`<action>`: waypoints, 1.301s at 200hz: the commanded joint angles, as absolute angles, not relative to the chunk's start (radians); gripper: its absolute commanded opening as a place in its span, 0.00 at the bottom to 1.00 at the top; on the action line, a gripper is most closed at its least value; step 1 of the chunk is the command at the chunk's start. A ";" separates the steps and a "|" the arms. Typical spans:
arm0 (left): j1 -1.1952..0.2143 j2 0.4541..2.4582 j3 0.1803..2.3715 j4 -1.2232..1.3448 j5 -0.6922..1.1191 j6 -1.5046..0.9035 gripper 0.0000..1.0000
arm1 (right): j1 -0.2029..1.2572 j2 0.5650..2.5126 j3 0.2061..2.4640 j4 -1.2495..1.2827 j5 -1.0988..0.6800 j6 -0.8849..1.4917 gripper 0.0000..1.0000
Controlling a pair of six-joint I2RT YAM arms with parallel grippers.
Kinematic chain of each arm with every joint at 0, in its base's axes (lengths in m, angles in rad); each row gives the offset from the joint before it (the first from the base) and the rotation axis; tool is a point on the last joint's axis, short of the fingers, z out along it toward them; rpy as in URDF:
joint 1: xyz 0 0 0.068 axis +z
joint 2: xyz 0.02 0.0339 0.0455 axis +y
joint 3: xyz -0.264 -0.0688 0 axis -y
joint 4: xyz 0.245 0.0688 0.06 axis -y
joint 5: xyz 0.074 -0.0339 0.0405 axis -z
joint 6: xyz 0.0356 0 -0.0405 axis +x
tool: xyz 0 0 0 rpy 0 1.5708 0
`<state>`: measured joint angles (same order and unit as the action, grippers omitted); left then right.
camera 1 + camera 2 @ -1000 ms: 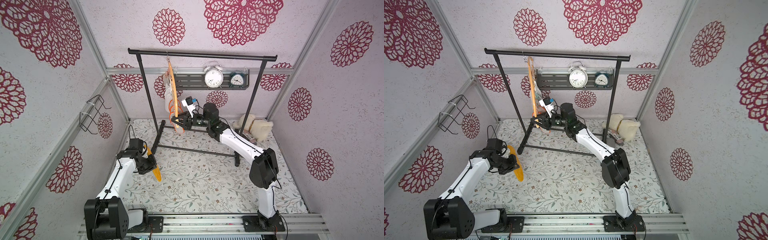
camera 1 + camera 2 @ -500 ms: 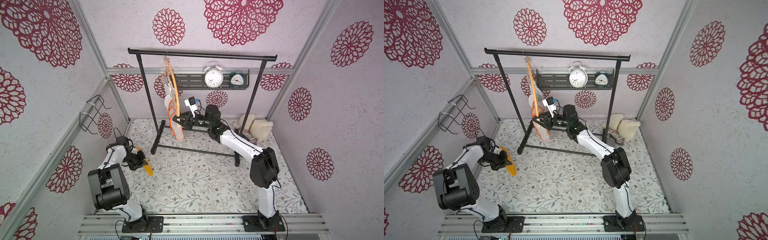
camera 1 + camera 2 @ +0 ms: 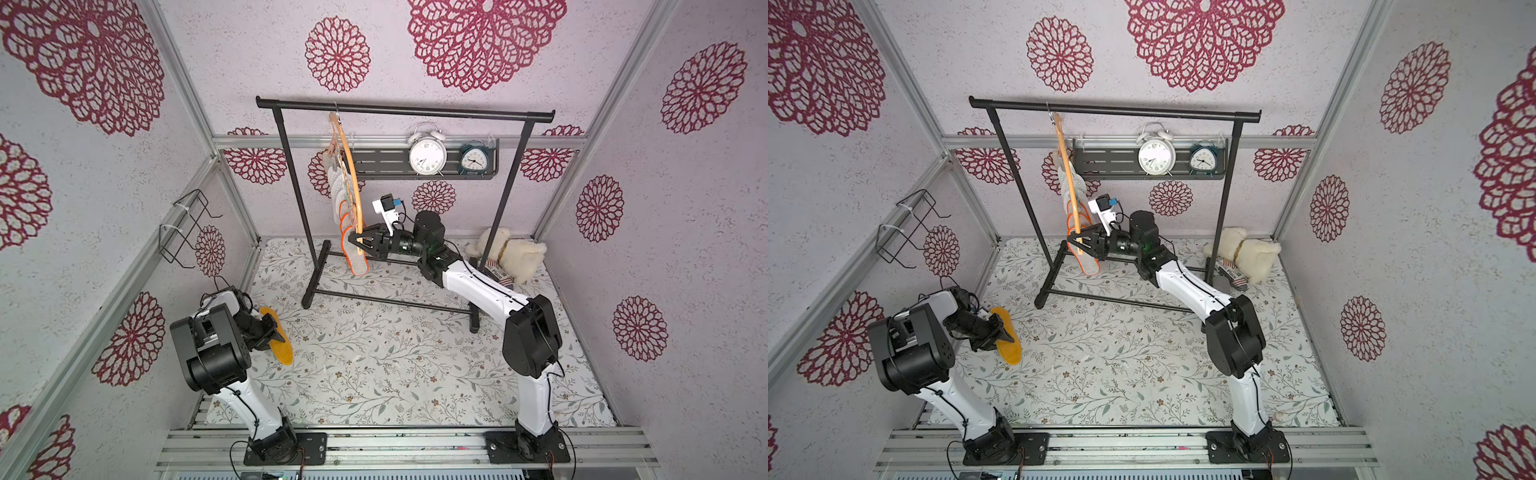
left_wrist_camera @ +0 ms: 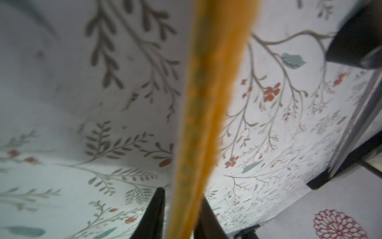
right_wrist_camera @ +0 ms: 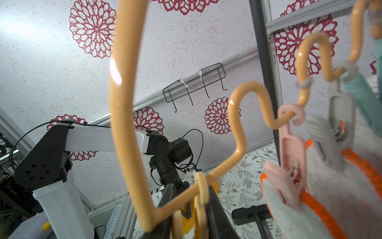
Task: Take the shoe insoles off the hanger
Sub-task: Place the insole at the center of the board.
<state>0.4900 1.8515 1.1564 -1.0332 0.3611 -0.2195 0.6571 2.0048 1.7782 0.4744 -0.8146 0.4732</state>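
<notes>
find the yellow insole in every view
Top view: insole low left on the mat, at the left tool.
Top view: same spot, low left.
Left wrist: blurred band through the picture's middle.
Right wrist: small yellow patch low in the picture, behind the hanger.
Shared landmark: the floral mat.

Around me, pale textured walls (image 3: 232, 62) printed with crimson flower medallions are catching even, bright light, and a surface (image 3: 395, 374) patterned with leafy sprigs is lying underneath. A black garment rack (image 3: 415, 111) is standing towards the back. A white alarm clock (image 3: 427, 154) and a teal alarm clock (image 3: 474, 158) are sitting on a dark wall shelf (image 3: 382, 160) behind it.
</notes>
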 commanded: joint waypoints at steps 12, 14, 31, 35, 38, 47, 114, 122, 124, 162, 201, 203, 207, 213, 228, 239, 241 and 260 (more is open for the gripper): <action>0.521 1.800 1.122 -1.022 0.257 -0.249 0.70 | 0.655 1.960 1.761 0.445 -0.845 0.497 0.05; 0.523 1.796 1.121 -1.022 0.252 -0.251 0.72 | 0.655 1.959 1.761 0.446 -0.844 0.497 0.06; 0.530 1.749 1.113 -1.022 0.219 -0.272 0.77 | 0.655 1.960 1.757 0.441 -0.844 0.498 0.06; 0.530 1.733 1.112 -1.021 0.204 -0.279 0.78 | 0.655 1.959 1.755 0.441 -0.844 0.498 0.06; 0.532 1.717 1.112 -1.022 0.188 -0.284 0.79 | 0.655 1.958 1.754 0.442 -0.845 0.497 0.06; 0.532 1.666 1.112 -1.023 0.147 -0.299 0.83 | 0.655 1.956 1.748 0.443 -0.844 0.495 0.06; 0.517 1.064 0.989 -0.837 0.126 -0.478 0.97 | 0.653 1.950 1.746 0.409 -0.825 0.471 0.11; 0.507 1.056 0.962 -0.813 0.156 -0.536 0.97 | 0.652 1.950 1.747 0.411 -0.826 0.473 0.11; 0.508 1.052 0.951 -0.801 0.174 -0.547 0.97 | 0.652 1.951 1.747 0.412 -0.825 0.474 0.11; 0.545 1.013 0.863 -0.682 0.417 -0.749 0.97 | 0.649 1.951 1.753 0.407 -0.818 0.474 0.12; 0.536 0.974 0.959 -0.765 0.224 -0.791 0.97 | 0.649 1.949 1.753 0.380 -0.806 0.458 0.13; 0.536 0.972 0.963 -0.771 0.210 -0.802 0.97 | 0.648 1.948 1.753 0.377 -0.804 0.455 0.13; 0.538 0.974 0.968 -0.781 0.192 -0.824 0.97 | 0.649 1.946 1.753 0.368 -0.800 0.449 0.13; 0.541 0.980 0.975 -0.787 0.172 -0.865 0.97 | 0.649 1.944 1.751 0.358 -0.793 0.444 0.14; 0.557 0.989 0.938 -0.652 0.262 -1.000 0.97 | 0.647 1.939 1.742 0.352 -0.789 0.442 0.14; 0.547 0.988 0.901 -0.499 0.317 -1.117 0.97 | 0.647 1.937 1.737 0.349 -0.789 0.442 0.15; 0.542 0.984 0.894 -0.463 0.320 -1.136 0.97 | 0.648 1.936 1.737 0.348 -0.788 0.442 0.15; 0.443 0.918 0.885 -0.331 0.200 -1.122 0.97 | 0.647 1.928 1.729 0.332 -0.787 0.425 0.16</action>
